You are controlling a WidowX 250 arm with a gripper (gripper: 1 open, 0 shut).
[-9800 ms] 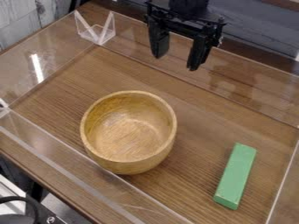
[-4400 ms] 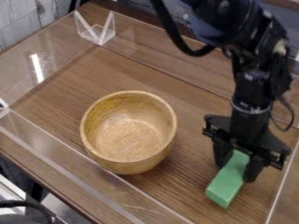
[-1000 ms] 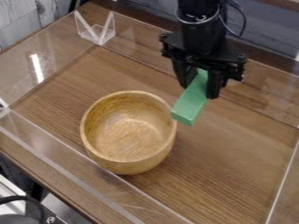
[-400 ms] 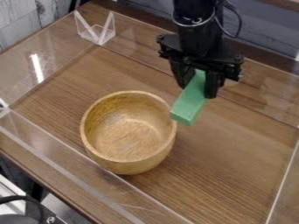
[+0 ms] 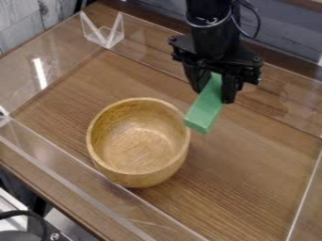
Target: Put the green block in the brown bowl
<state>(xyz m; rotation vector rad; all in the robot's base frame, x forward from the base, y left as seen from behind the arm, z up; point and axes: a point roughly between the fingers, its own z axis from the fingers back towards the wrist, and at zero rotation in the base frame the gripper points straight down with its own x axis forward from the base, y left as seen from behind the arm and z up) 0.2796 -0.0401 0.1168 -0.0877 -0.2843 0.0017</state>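
The green block (image 5: 206,107) hangs tilted in the air, its upper end clamped between the black fingers of my gripper (image 5: 217,85), which is shut on it. Its lower end sits just above and to the right of the rim of the brown bowl (image 5: 138,141). That round wooden bowl stands on the table left of centre, with nothing inside it. The arm reaches down from the top of the view, and the gripper is up and to the right of the bowl.
A wooden tabletop (image 5: 251,188) is enclosed by low clear plastic walls (image 5: 38,66). A small clear plastic stand (image 5: 102,30) sits at the back left corner. The table's front edge runs along the lower left.
Over the last second the gripper and the held block have barely shifted, staying just right of the bowl. Before that, the block was lifted from the table at the lower right.
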